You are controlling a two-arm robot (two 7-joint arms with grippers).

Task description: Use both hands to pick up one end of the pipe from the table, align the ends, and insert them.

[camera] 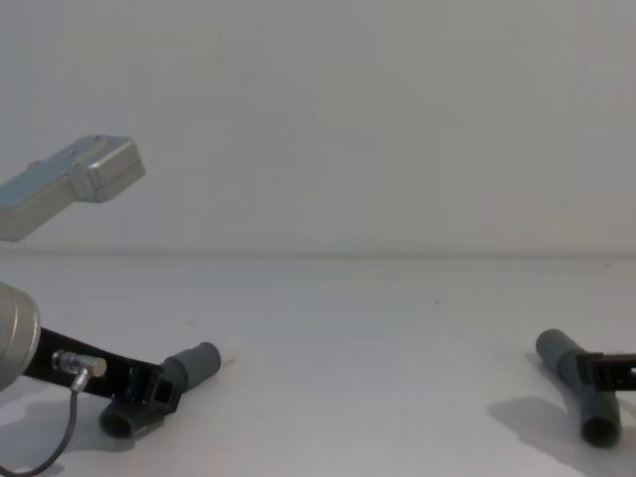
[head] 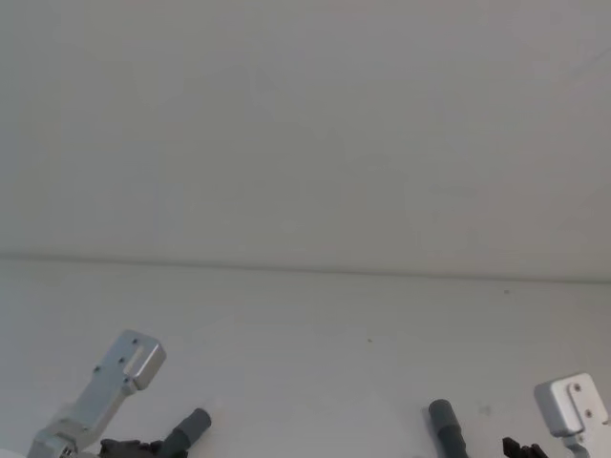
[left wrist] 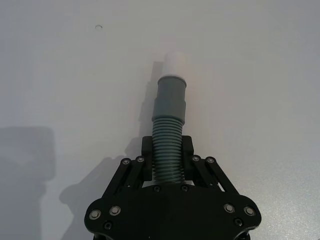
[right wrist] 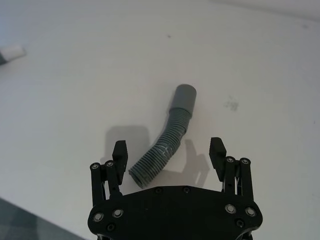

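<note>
Left gripper fingers clamp white-tipped pipe; right gripper fingers gape around socket pipe.

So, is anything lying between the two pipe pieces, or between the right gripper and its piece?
Nothing visible. No object lies on the table between the white-tipped piece held by the left gripper and the socket piece, which the open right gripper straddles.

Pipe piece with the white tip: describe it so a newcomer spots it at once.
On the white table, look to the robot's left, where the left gripper grips the ribbed part of a grey hose piece. Unlike the other piece by the open right gripper, it ends in a narrow white tip.
</note>
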